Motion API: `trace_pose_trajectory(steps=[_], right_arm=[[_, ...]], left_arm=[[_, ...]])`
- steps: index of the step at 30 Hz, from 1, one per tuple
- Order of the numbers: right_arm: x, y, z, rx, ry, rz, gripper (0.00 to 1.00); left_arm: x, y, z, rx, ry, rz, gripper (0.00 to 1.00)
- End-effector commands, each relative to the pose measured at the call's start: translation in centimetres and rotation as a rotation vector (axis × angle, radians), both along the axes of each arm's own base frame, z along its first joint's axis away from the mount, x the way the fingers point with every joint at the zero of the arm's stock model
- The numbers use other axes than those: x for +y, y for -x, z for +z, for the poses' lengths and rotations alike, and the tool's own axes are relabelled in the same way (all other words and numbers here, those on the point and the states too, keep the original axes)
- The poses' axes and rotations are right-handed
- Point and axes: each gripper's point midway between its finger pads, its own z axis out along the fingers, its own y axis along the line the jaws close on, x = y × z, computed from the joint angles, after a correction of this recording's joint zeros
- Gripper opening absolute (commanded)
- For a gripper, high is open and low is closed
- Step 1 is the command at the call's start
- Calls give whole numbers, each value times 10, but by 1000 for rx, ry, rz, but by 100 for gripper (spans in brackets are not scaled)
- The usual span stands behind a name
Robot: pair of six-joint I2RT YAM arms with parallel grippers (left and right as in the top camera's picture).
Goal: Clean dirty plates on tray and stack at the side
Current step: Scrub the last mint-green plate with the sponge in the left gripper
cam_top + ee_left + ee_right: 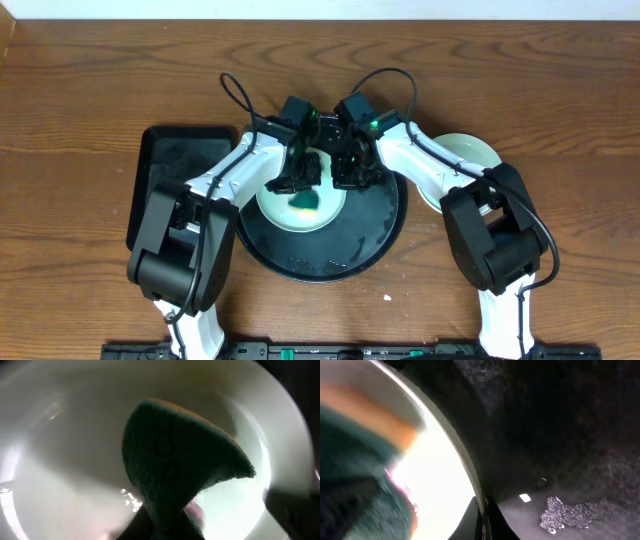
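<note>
Green sponge (180, 460) pinched tight in left gripper (296, 186), pressed onto mint plate (272, 208), which sits centre-left on round black tray (375, 235). Right gripper (349, 180) clamped on that plate's right rim. Another pale plate (470, 152) off-tray at right, under right arm. Rectangular tray (175, 160) at left.

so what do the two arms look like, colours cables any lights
Both match: the left arm and right arm have white link shells with bulky black joint housings. The left pincer and right pincer are black. A thin black cable loops free above each wrist, and a small green light glows there.
</note>
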Motion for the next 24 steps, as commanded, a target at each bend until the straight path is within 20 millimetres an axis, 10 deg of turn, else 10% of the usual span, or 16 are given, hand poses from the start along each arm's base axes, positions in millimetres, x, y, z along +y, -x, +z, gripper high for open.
trace_pose_trajectory(steps=[1,8,13,17,20,24], right_arm=[[-10,2,-6,0,47,-9,1],[-10,3,-7,1,47,-9,1],[-10,2,-7,1,46,-9,1],[-10,3,-7,1,47,-9,1],[-10,2,-7,1,47,-9,1],[-10,2,-7,0,47,-9,1]], left_arm=[[67,-21,-8,-75,-270,240,8],[68,27,-12,131,-270,190,7],[-5,53,-2,250,157,-134,8],[-26,37,4,178,271,-172,7],[-16,8,-2,58,184,-136,7],[47,-22,-10,-66,-178,93,7]])
